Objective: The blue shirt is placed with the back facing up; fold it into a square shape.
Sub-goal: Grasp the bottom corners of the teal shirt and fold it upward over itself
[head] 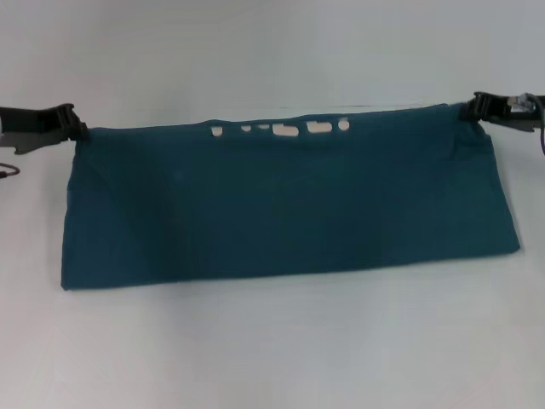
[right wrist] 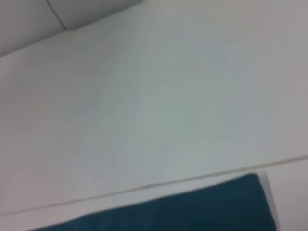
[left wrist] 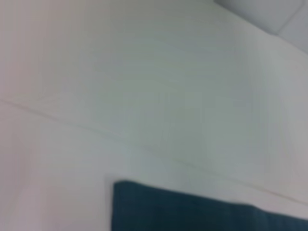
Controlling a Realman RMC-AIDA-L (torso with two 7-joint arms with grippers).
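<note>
White table (head: 272,358) lay bare around the blue shirt (head: 289,213). Left gripper (head: 78,129) and right gripper (head: 471,108) pinched its top corners, white letters (head: 285,129) peeking out.

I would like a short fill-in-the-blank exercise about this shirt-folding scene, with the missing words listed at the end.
1. The blue shirt is folded into a long band, and white ______ peeks out along its far edge.
2. The left gripper is at the band's far ______ corner.
3. The right gripper is at the opposite far corner, so ______ grippers are on the shirt in total.
4. The shirt lies on a ______ table.

Missing words: lettering; left; two; white
</note>
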